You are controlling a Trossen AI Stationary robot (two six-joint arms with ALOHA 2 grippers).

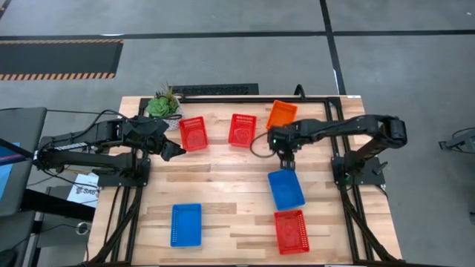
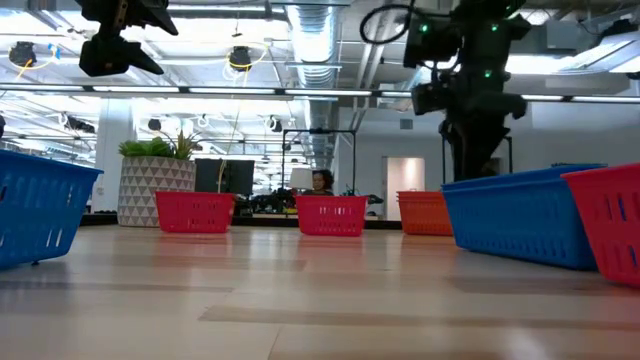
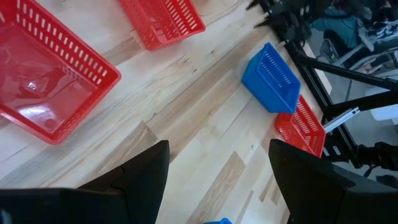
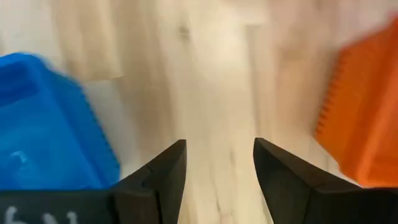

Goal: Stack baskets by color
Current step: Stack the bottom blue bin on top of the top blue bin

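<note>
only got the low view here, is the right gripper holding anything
observer: no, the right gripper is open, with only bare table between its fingers.
operator: where is it over the table
observer: in the high view it sits at the far end of the tilted blue basket, between that and the orange basket.
operator: and the left one
observer: the left gripper is open and empty too, just off the near corner of the red basket beside the plant.
</note>
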